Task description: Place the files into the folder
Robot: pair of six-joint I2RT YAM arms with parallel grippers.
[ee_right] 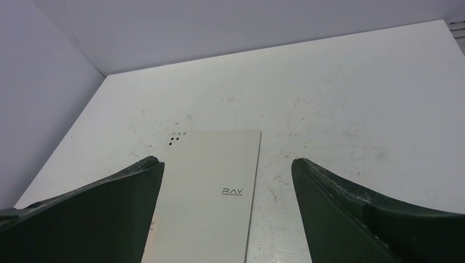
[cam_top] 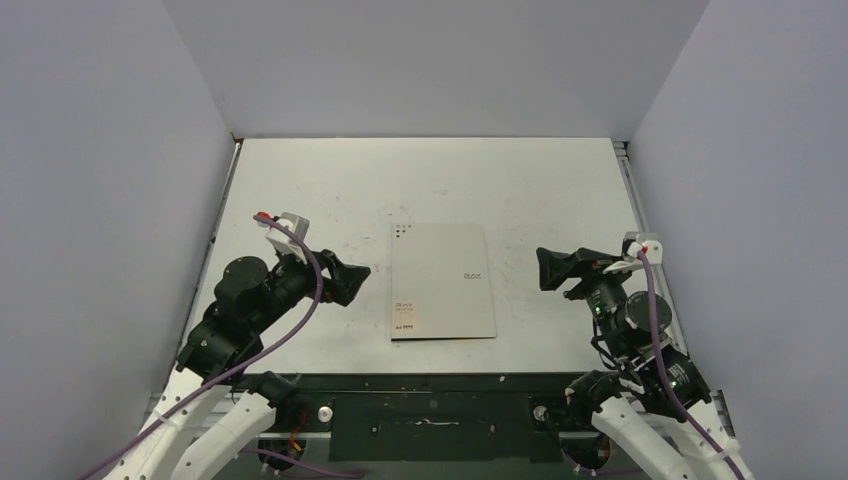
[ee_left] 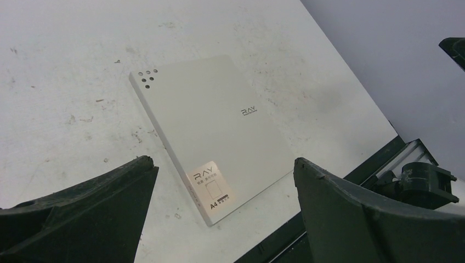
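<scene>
The folder [cam_top: 442, 280] lies shut and flat in the middle of the table, silvery-grey cover up, with a small logo and a label near its front left corner. It also shows in the left wrist view, folder [ee_left: 219, 131], and in the right wrist view, folder [ee_right: 211, 192]. The files are hidden; no sheet shows anywhere. My left gripper [cam_top: 352, 275] hovers just left of the folder, open and empty. My right gripper [cam_top: 545, 268] hovers to the folder's right, open and empty, apart from it. Neither gripper touches the folder.
The white table [cam_top: 330, 190] is scuffed and bounded by grey walls on three sides. A black rail [cam_top: 430, 385] runs along the near edge between the arm bases.
</scene>
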